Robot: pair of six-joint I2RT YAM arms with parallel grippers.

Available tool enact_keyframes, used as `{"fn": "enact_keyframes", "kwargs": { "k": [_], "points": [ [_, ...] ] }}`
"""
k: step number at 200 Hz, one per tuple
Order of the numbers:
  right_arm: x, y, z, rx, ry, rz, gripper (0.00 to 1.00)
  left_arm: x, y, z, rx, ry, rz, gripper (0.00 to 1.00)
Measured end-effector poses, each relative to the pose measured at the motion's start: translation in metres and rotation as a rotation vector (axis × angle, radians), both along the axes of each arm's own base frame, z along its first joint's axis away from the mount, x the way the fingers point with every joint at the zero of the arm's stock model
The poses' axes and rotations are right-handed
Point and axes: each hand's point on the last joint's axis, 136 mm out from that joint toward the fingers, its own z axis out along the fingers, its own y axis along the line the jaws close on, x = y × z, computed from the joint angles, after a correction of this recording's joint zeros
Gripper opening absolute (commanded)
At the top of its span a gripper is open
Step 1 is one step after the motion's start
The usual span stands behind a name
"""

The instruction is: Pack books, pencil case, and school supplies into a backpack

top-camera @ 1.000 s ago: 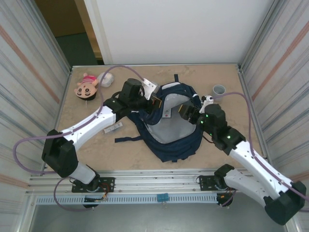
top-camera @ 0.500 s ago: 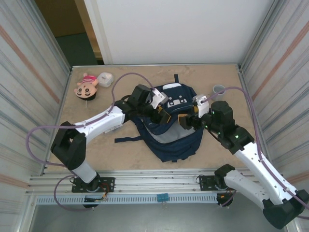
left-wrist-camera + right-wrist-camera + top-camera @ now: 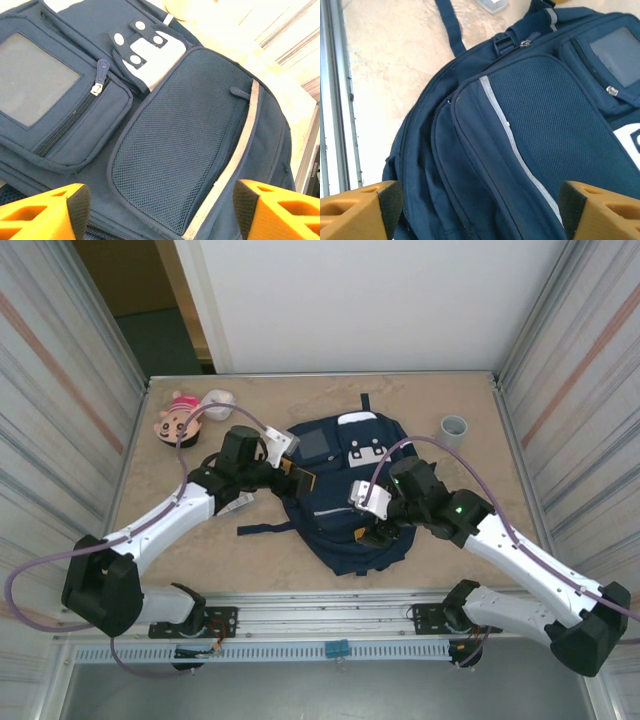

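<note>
Navy backpack [image 3: 335, 515] lies flat in the middle of the table [image 3: 450, 390], front face up, top end toward the far wall. Its grey patch [image 3: 315, 443] and white patch [image 3: 366, 450] sit side by side on the upper half.

Left gripper [image 3: 300, 478] hovers at the bag's left edge, just below the grey patch. In its wrist view the orange fingers [image 3: 45, 212] are spread wide, one at each bottom corner, with the mesh pocket [image 3: 185, 145] and its pale stripe [image 3: 235, 155] between them. A zip pull [image 3: 100, 75] rests on the pocket beside the grey window.

Right gripper [image 3: 368, 532] is over the bag's lower right part. Its own camera shows the jaws wide apart too, over dark fabric. Whether either gripper touches the cloth, I cannot tell.

A strap [image 3: 265, 528] trails off the bag's left side onto the table. Close by, tucked against the left arm, lies a white-and-dark packet [image 3: 238, 503]. The pink doll head [image 3: 178, 418] sits in the far left corner, well apart from the bag. The grey cup [image 3: 455, 426] stands upright at far right.
</note>
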Motion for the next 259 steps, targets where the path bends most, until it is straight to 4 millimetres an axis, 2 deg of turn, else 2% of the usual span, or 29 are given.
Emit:
{"fn": "enact_keyframes", "kwargs": {
  "k": [30, 61, 99, 133, 161, 185, 196, 210, 236, 259],
  "points": [
    [-0.007, 0.006, 0.008, -0.021, -0.072, 0.092, 0.83, 0.000, 0.004, -0.008, 0.022, 0.011, 0.021, 0.77],
    [-0.014, 0.015, -0.009, -0.103, -0.084, 0.185, 0.82, 0.004, 0.009, -0.014, 0.035, 0.021, 0.063, 0.77],
    [0.012, 0.026, -0.038, -0.162, -0.110, 0.181, 0.80, 0.002, 0.016, -0.026, 0.053, 0.036, 0.096, 0.77],
    [0.034, 0.032, -0.062, -0.176, -0.104, 0.155, 0.77, -0.003, 0.030, -0.038, 0.085, 0.030, 0.136, 0.77],
    [0.038, 0.033, -0.080, -0.204, -0.094, 0.175, 0.77, 0.003, 0.055, -0.050, 0.104, 0.045, 0.200, 0.77],
    [0.036, 0.033, -0.087, -0.220, -0.095, 0.208, 0.76, 0.010, 0.071, -0.055, 0.119, 0.039, 0.234, 0.76],
    [0.035, 0.033, -0.089, -0.220, -0.101, 0.220, 0.69, 0.012, 0.073, -0.054, 0.132, 0.019, 0.222, 0.74],
    [0.036, 0.034, -0.091, -0.217, -0.104, 0.231, 0.52, 0.009, 0.072, -0.056, 0.161, -0.014, 0.166, 0.72],
    [0.041, 0.032, -0.092, -0.210, -0.104, 0.230, 0.22, 0.000, 0.066, -0.065, 0.243, -0.068, -0.007, 0.75],
    [0.039, 0.029, -0.087, -0.192, -0.094, 0.244, 0.06, 0.000, 0.060, -0.075, 0.318, -0.107, -0.157, 0.78]
  ]
}}
